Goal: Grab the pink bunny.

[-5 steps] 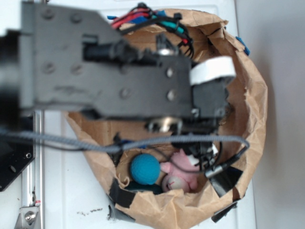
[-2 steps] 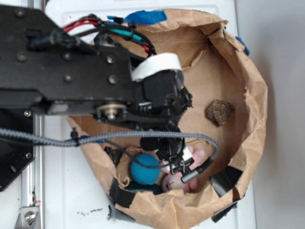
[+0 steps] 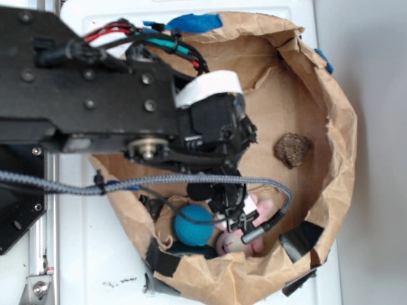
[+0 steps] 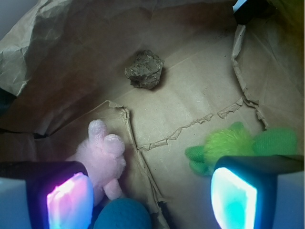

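Down inside the paper bag (image 3: 337, 140), the pink bunny (image 4: 102, 157) lies beside the left jaw, touching a blue ball (image 4: 125, 214). The gripper (image 4: 152, 195) hangs with jaws wide, holding nothing. Soft and light, the bunny should squash easily; its plump body looks the best hold. A green plush toy (image 4: 228, 145) and a brown lump (image 4: 144, 70) lie apart; the ball crowds it.

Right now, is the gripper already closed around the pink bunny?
No. In the wrist view the gripper is wide open, and the pink bunny lies by one finger, not between the two.
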Available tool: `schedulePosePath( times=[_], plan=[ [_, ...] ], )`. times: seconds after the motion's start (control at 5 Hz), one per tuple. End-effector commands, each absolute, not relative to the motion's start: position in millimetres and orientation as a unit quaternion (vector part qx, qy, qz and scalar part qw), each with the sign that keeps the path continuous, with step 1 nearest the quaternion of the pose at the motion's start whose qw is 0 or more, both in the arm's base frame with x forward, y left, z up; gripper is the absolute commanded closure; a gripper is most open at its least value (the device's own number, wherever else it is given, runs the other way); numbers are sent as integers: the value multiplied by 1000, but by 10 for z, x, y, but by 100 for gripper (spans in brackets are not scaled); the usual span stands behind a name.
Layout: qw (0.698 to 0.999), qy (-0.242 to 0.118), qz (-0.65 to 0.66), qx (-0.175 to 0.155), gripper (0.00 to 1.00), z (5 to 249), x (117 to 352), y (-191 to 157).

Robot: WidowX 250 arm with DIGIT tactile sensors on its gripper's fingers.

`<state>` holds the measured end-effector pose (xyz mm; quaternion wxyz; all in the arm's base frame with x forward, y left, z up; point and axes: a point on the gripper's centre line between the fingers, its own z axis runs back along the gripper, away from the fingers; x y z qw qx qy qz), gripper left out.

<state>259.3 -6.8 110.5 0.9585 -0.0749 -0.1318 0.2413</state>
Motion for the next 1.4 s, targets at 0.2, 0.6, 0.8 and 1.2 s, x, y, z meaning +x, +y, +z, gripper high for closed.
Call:
schedulePosePath(
  times=[0.2, 0.6, 0.8, 1.2],
  plan=[
    [967, -126, 221, -28, 0, 829, 2922, -175],
    [963, -117, 234, -59, 0, 862, 2885, -377],
    [954, -131, 250, -100, 0, 967, 2744, -465],
    [951, -142, 243, -129, 0, 930, 2563, -642]
  ],
)
